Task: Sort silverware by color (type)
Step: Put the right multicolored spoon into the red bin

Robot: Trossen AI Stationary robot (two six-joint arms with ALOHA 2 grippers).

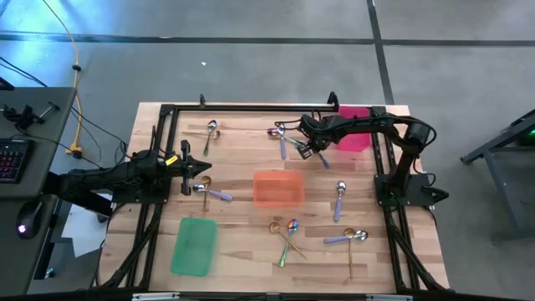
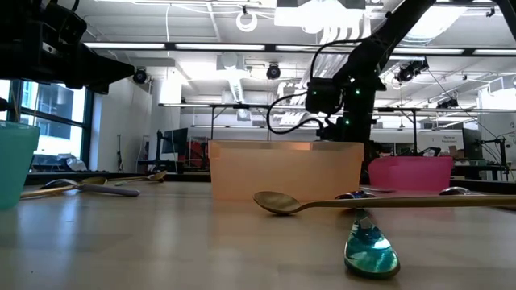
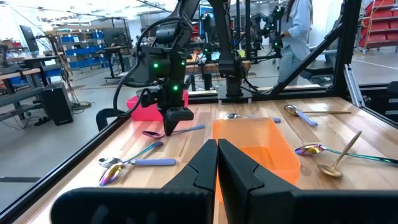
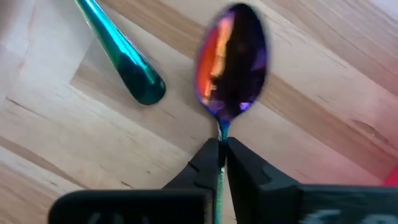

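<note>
Iridescent purple metal spoon [image 4: 231, 62]: our right gripper [image 4: 221, 151] clenches its handle, bowl pointing straight ahead, beside the pink plastic tray [image 1: 354, 134].

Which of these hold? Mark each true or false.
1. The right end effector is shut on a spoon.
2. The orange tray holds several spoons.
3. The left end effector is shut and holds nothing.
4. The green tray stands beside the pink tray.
1. True: the right end effector pinches the iridescent spoon at its neck.
2. False: the orange tray has nothing in it.
3. True: the left end effector is shut, holding nothing.
4. False: the green tray and pink tray sit at opposite corners.
</note>
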